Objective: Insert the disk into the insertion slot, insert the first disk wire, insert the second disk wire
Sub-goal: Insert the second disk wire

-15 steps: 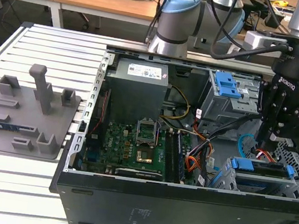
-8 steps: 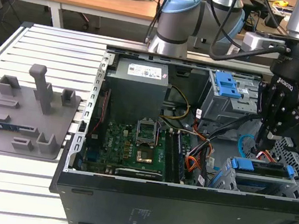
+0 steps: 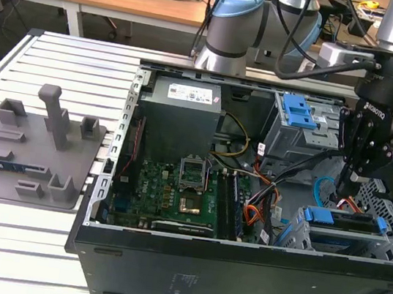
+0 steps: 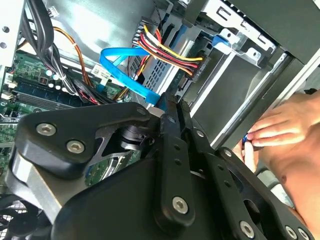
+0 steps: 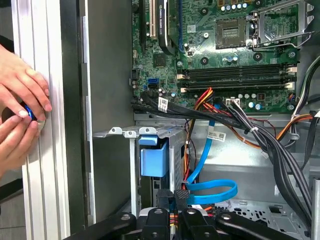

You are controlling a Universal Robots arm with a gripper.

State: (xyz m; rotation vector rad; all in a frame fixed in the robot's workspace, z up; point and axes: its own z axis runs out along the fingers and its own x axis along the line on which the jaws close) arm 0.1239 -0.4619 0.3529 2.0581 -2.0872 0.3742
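Note:
The disk, silver in its bright blue carrier, lies inside the insertion slot at the case's front corner, on the exterior view's right. My gripper hangs just above the disk's rear end with its fingers shut. In both wire-side views the tips pinch the black plug of the flat blue disk wire. That blue disk wire loops up from my fingertips. A bundle of red, yellow and black wires ends in a black plug close to the disk bay. The carrier's blue tab sits at the slot's mouth.
A blue-latched grey cage stands behind the slot. The motherboard and black cable bundles fill the case beside me. A person's hands hold a small dark and blue thing beyond the aluminium table's edge, outside the case wall. A grey fixture lies on the exterior view's left.

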